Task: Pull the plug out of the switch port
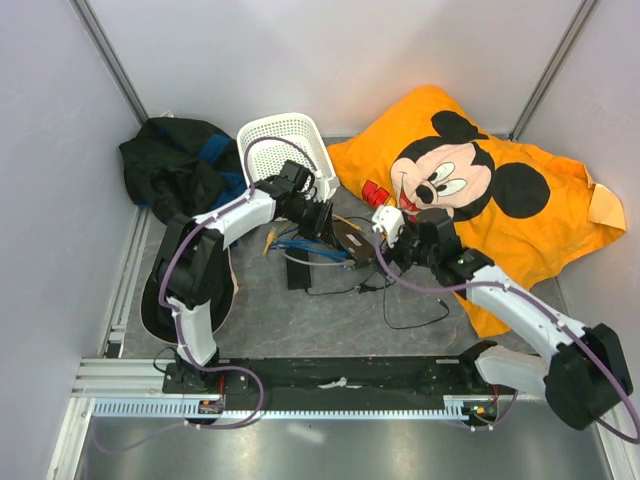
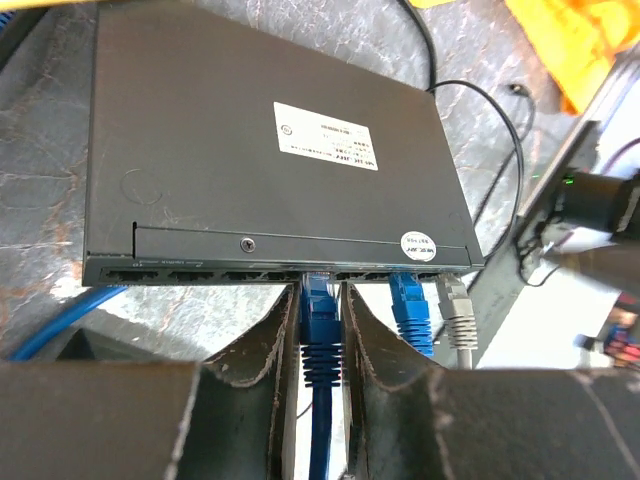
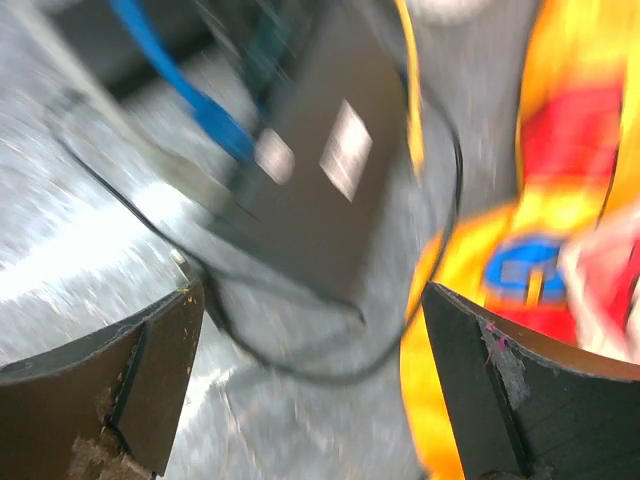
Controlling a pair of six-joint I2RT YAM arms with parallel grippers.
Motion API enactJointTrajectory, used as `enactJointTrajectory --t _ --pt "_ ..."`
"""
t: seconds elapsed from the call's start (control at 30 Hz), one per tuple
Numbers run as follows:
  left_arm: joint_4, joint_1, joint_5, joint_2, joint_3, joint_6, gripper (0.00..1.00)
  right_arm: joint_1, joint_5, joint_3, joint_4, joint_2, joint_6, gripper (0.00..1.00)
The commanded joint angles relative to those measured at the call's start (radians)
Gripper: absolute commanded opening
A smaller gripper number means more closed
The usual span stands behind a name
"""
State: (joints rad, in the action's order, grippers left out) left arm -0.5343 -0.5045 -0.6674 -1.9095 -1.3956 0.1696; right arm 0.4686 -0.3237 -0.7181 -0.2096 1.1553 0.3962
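White label (image 2: 327,135) on top of the black switch box (image 2: 200,120) — several lines of small dark print and a round mark at one end, seen upside down, too fine to read. Round white sticker (image 2: 418,244) near the box's front edge carried tiny print, likewise unreadable. Right wrist view showed the label only as a blurred white patch. Orange cushion (image 1: 540,235) bore a Mickey Mouse figure (image 1: 445,180) — no lettering made out.
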Motion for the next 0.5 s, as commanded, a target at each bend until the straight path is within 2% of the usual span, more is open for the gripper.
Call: enactJointTrajectory --t 0.0,0.1,0.17,0.27,0.47 --pt "0.052 0.011 -0.132 -0.022 -0.055 0.109 0.02 0.117 0.071 0.042 0.18 -0.048 0.09 0.98" --pt "0.071 0.018 -0.165 -0.039 -0.062 0.134 0.02 0.166 0.055 0.065 0.194 -0.043 0.136 0.98" --pt "0.08 0.027 -0.194 -0.045 -0.065 0.145 0.02 0.208 0.063 0.098 0.196 -0.048 0.222 0.98" --pt "0.083 0.04 -0.222 -0.06 -0.079 0.149 0.02 0.255 0.121 0.146 0.226 -0.049 0.32 0.98" --pt "0.086 0.057 -0.241 -0.052 -0.066 0.154 0.02 0.334 0.42 0.244 0.493 0.009 0.408 0.98"
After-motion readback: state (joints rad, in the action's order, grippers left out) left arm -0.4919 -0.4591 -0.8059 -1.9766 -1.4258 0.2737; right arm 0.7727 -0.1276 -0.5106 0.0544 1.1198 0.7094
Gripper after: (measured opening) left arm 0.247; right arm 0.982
